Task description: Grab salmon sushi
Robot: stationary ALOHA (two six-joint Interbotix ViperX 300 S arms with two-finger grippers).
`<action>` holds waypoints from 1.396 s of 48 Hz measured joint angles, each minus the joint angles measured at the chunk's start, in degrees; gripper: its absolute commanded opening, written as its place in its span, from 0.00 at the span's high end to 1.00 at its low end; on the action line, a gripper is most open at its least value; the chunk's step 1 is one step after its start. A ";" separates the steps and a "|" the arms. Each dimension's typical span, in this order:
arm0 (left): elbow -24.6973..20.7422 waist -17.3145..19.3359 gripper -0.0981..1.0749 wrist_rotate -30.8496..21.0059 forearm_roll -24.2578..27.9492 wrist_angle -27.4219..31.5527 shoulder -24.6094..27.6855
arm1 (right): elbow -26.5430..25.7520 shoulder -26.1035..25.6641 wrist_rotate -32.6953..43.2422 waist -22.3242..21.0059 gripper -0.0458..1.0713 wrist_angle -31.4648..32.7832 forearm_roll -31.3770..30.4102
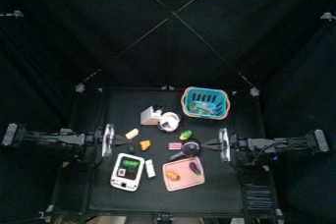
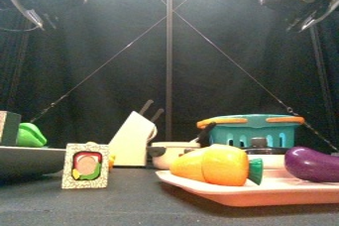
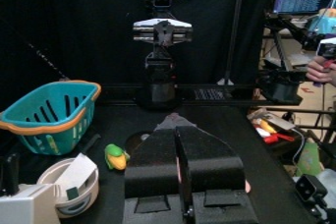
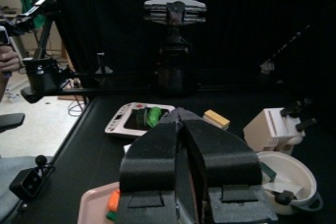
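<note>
The salmon sushi (image 1: 175, 146) is a tiny pinkish piece lying near the middle of the table, between the two arms. A black frying pan lies just right of it. My left gripper (image 1: 110, 143) rests at the table's left side, shut and empty; it also shows in the left wrist view (image 3: 179, 122). My right gripper (image 1: 218, 145) rests at the right side, shut and empty, close to the black pan; it also shows in the right wrist view (image 4: 184, 116). The sushi is hidden in the front view.
A teal basket (image 1: 203, 98) stands at the back right. A white knife block (image 1: 147, 115) and white bowl (image 1: 170, 121) stand behind the middle. A yellow-orange wedge (image 1: 130, 133) lies left. A pink tray (image 1: 172, 181) and white tray (image 1: 128, 171) fill the front. A person's hand (image 3: 320, 67) shows beyond the curtains.
</note>
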 measured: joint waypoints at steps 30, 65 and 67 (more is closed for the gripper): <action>1.14 -0.53 0.91 0.09 -0.35 -2.99 5.45 | -2.02 8.61 3.69 -0.62 0.91 0.09 5.01; 2.37 -2.11 0.91 0.26 0.88 -2.90 6.15 | -5.80 24.17 15.29 -0.18 0.91 11.69 6.24; 2.37 -2.02 0.91 0.26 0.88 -2.90 6.06 | -6.42 25.14 15.29 -0.18 0.91 12.22 6.15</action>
